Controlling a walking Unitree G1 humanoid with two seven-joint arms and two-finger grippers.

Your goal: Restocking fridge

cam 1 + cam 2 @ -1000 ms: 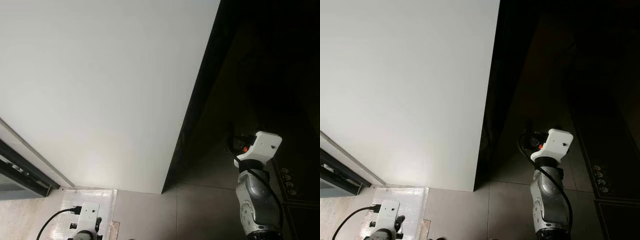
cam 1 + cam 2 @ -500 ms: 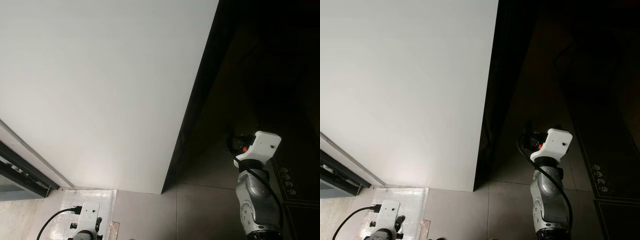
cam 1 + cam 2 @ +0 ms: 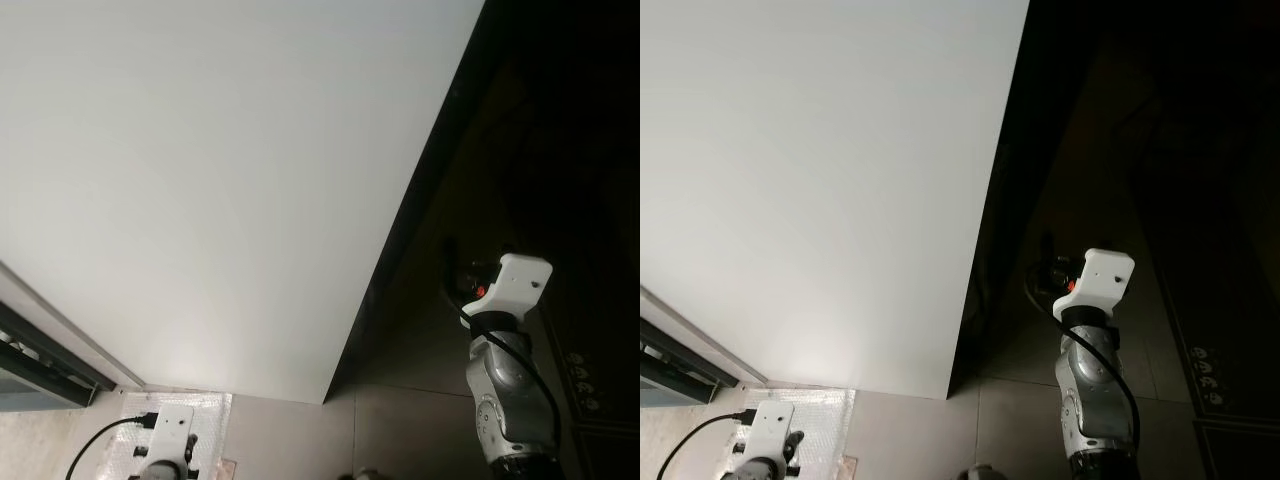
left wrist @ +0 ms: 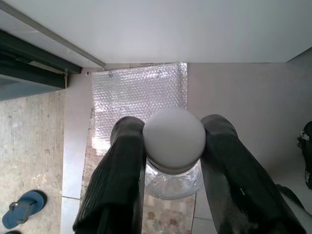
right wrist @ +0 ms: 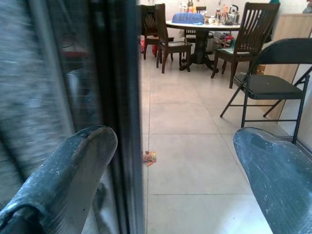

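I see a large flat white fridge door panel (image 3: 220, 180) across most of the head views; I use it as my landmark. Low beside its bottom corner, the left gripper (image 4: 173, 141) is clamped on a clear glass jar with a round white lid (image 4: 174, 139), one black finger (image 4: 122, 161) pressed on each side of the lid. Under the jar, just off the panel's bottom edge, lies a sheet of clear bubble wrap (image 4: 139, 92) on the beige tiled floor (image 4: 243, 97). A blue sandal (image 4: 22, 217) sits farther from the panel, on speckled paving. The right gripper (image 5: 175, 151) is raised at the panel's dark right edge (image 3: 990, 250), fingers spread wide with nothing between them; past them I see a black folding chair (image 5: 265, 85) and a dining table with wooden chairs (image 5: 204, 24).
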